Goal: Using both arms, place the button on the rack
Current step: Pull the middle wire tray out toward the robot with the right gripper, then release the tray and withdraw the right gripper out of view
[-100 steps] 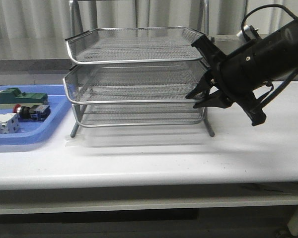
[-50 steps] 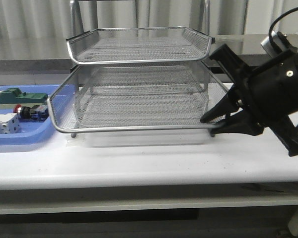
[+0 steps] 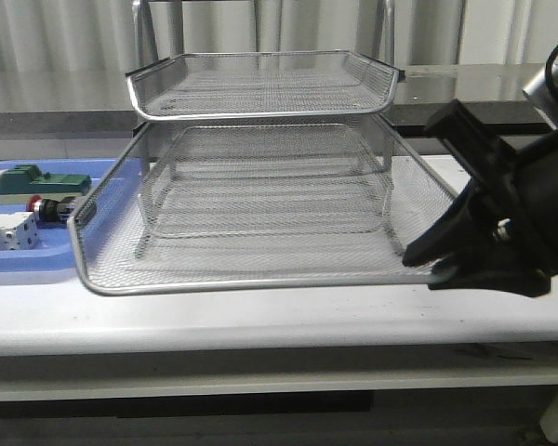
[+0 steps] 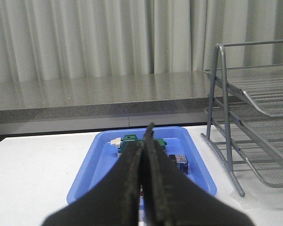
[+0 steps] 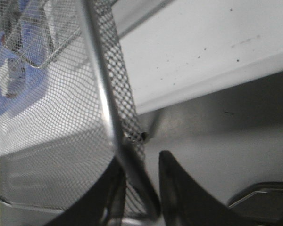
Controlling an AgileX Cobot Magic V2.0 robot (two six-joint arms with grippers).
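Button [image 3: 48,210]: red-capped, lying in the blue tray [image 3: 37,261] at far left, untouched.
Left hand [image 4: 145,155]: fingers pressed together, empty, aimed at that tray.
Rack [image 3: 260,93]: middle drawer [image 3: 260,242] drawn well forward.
Right hand [image 3: 426,261]: pinching the drawer's front right rim; hold it level while you fetch the button.

the right arm [image 3: 511,223] has drawn back, sliding the rack's [image 3: 260,70] middle tray [image 3: 260,251] far forward out of the frame
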